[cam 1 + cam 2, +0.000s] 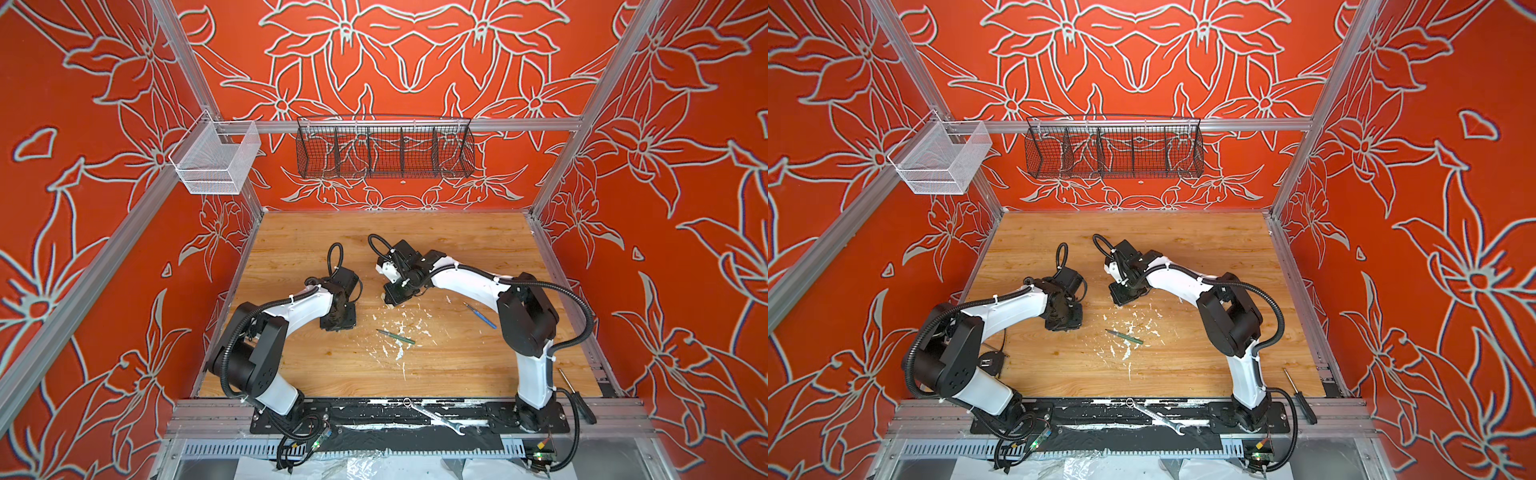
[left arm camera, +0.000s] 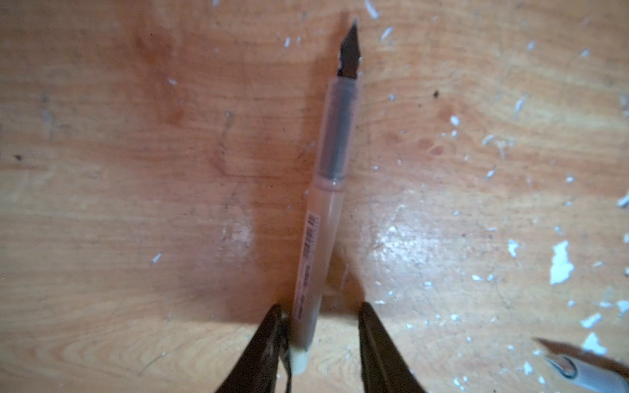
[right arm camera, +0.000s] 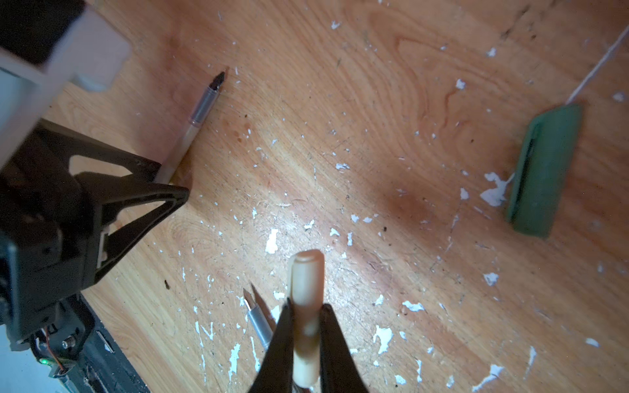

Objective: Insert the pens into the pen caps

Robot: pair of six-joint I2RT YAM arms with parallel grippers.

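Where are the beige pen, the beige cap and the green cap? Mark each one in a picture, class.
beige pen (image 2: 321, 231): left wrist view, middle of the barrel.
beige cap (image 3: 307, 282): right wrist view, the part near its free end.
green cap (image 3: 551, 170): right wrist view, middle of its flat side.

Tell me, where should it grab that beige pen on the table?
The plain rear barrel of the beige pen, from above, left gripper straddling it: it lies flat, and the dark-tipped front must stay free for its cap.
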